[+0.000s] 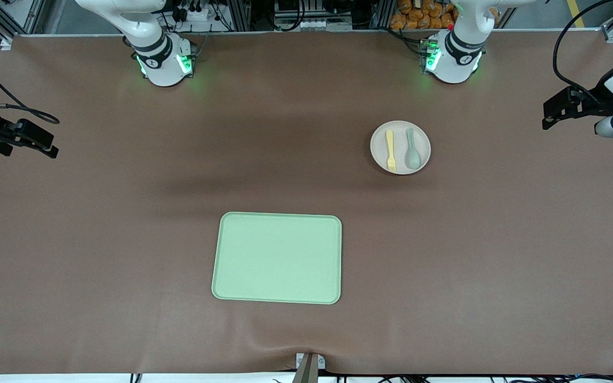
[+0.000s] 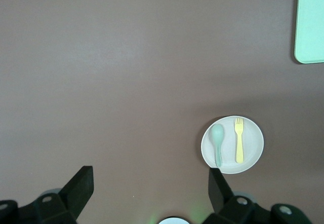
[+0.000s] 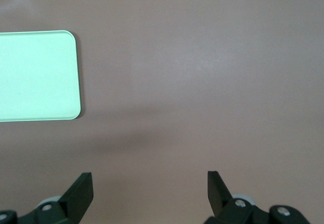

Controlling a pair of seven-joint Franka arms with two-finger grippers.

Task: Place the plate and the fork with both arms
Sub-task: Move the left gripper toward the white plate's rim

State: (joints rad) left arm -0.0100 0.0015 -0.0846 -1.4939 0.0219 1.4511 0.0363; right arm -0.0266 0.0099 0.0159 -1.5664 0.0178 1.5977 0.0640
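On the brown table mat, toward the left arm's end, 1 round plate (image 1: 400, 147) holds 1 yellow fork (image 1: 390, 150) beside 1 grey-green spoon (image 1: 412, 149). 1 smooth, round-cornered green tray (image 1: 278, 258) lies nearer the camera, well apart. Left gripper (image 2: 150, 186) and right gripper (image 3: 150, 189) hover wide apart, holding nothing.

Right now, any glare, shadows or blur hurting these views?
Front view: even light, soft arm shadows across the table, green base glow; plate, fork sharp. Left wrist view: faint shadow by the plate. Right wrist view: tray slightly washed out.
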